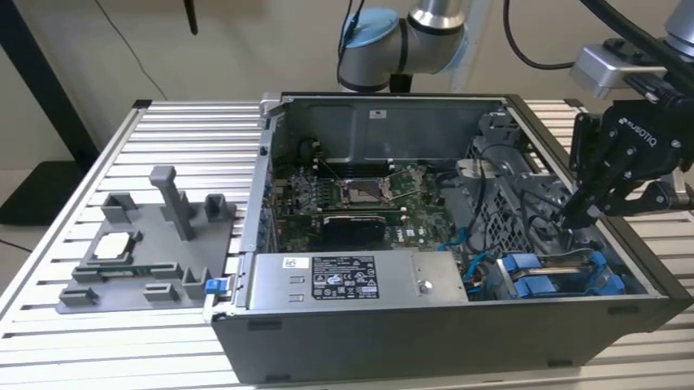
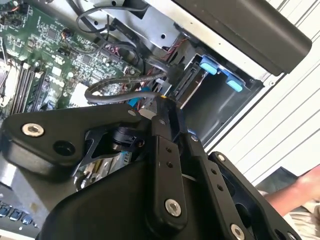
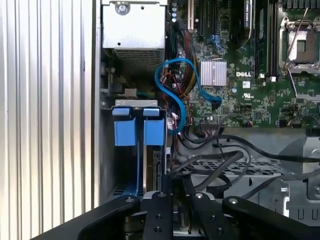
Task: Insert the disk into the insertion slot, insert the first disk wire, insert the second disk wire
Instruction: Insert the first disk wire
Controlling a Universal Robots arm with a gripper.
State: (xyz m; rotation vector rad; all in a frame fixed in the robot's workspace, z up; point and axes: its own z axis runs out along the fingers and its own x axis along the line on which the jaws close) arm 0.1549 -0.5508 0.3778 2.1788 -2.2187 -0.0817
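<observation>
My gripper (image 1: 573, 219) reaches down into the open computer case at the exterior view's right, over the insertion slot (image 1: 564, 276). The disk's blue carrier tabs (image 1: 522, 272) stand in that slot; both wrist views show the tabs (image 3: 125, 132) (image 2: 210, 65). In the second wrist view the gripper (image 2: 161, 102) has its fingers drawn together on a black disk wire (image 2: 172, 75), whose plug is at the disk's edge (image 2: 192, 85). In the first wrist view the gripper (image 3: 177, 187) sits where black wires (image 3: 220, 162) meet beside the slot (image 3: 120, 170).
The motherboard (image 1: 358, 195) with its silver socket fills the case's middle, and the grey power supply box (image 1: 358, 280) lies at the front. A blue cable (image 3: 175, 100) loops beside the slot. A grey fixture (image 1: 152, 244) lies on the slatted table. A person's hand (image 2: 300, 192) is nearby.
</observation>
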